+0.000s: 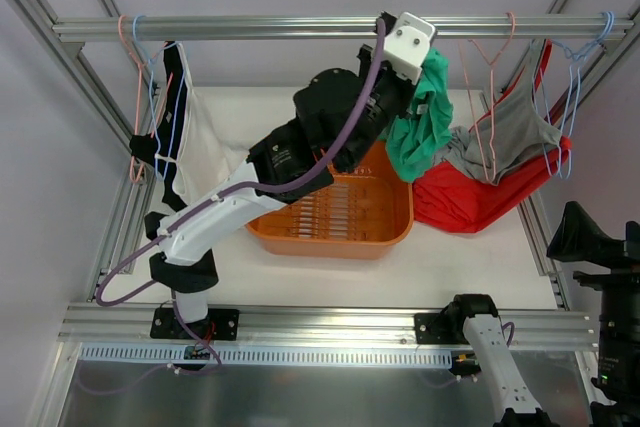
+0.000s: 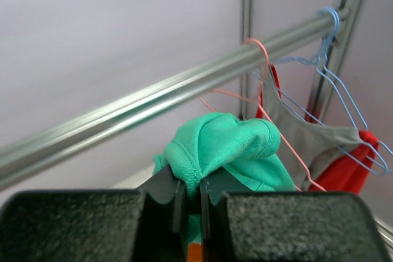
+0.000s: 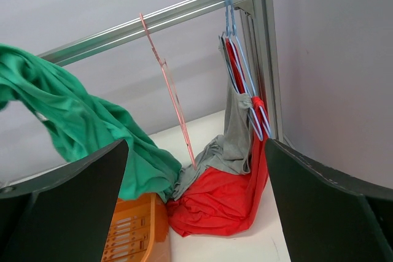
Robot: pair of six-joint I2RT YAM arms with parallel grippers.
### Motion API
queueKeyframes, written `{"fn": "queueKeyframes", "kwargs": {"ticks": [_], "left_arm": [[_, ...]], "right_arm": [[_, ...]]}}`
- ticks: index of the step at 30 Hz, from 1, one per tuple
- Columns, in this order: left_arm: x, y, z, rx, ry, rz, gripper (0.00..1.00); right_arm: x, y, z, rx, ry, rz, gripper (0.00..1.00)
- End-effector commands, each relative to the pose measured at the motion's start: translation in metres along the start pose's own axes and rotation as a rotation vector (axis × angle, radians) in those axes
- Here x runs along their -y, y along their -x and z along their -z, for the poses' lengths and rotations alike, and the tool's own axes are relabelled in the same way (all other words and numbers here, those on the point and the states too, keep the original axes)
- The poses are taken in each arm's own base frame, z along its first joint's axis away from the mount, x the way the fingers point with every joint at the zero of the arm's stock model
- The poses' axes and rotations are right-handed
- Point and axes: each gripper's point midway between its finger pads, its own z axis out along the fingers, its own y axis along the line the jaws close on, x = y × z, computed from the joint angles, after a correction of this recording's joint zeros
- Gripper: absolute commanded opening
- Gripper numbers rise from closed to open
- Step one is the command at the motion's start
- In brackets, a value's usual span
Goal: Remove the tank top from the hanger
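Observation:
My left gripper (image 1: pixel 430 67) is raised close to the rail (image 1: pixel 300 25) and is shut on a bunched edge of the green tank top (image 1: pixel 425 122). In the left wrist view the fabric (image 2: pixel 227 145) is pinched between the closed jaws of the left gripper (image 2: pixel 191 191). The rest of it hangs down toward the orange basket (image 1: pixel 330 244). A pink wire hanger (image 1: pixel 487 87) hangs bare on the rail just right of it. My right gripper (image 3: pixel 196 213) is open and raised, holding nothing, facing the green tank top (image 3: pixel 80 127) and the pink hanger (image 3: pixel 178 109).
A grey tank top (image 1: pixel 510 137) and a red one (image 1: pixel 470 202) hang from blue hangers (image 1: pixel 580 67) at the right, pooling on the table. A dark blue and white garment (image 1: pixel 175 117) hangs at the left. Frame posts stand on both sides.

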Motion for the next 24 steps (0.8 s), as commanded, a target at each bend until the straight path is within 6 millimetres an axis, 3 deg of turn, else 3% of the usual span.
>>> {"fn": "queueKeyframes", "kwargs": {"ticks": [1, 2, 5, 8, 14, 19, 22, 24], "left_arm": [[-0.073, 0.101, 0.039, 0.227, 0.131, 0.041, 0.0], [-0.087, 0.119, 0.05, 0.275, 0.155, 0.062, 0.0], [-0.112, 0.14, 0.068, 0.322, 0.209, 0.035, 0.0], [-0.142, 0.173, 0.098, 0.413, 0.245, 0.053, 0.0], [-0.182, 0.207, 0.141, 0.503, 0.287, 0.061, 0.0], [-0.193, 0.208, 0.155, 0.505, 0.285, 0.062, 0.0], [-0.191, 0.191, 0.154, 0.456, 0.285, 0.048, 0.0], [-0.182, 0.168, 0.145, 0.398, 0.279, 0.023, 0.0]], "right_arm": [[-0.005, 0.005, -0.019, 0.006, -0.001, -0.012, 1.0], [-0.006, 0.003, -0.02, -0.001, 0.002, -0.011, 0.99], [-0.007, -0.001, -0.026, -0.01, 0.002, -0.009, 1.0], [-0.009, -0.01, -0.035, -0.043, 0.001, 0.001, 0.99], [-0.016, -0.028, -0.053, -0.1, 0.013, 0.007, 0.99], [-0.024, -0.041, -0.065, -0.142, 0.039, 0.0, 0.99], [-0.03, -0.046, -0.068, -0.155, 0.064, -0.013, 0.99], [-0.033, -0.05, -0.07, -0.167, 0.082, -0.022, 0.99]]}}
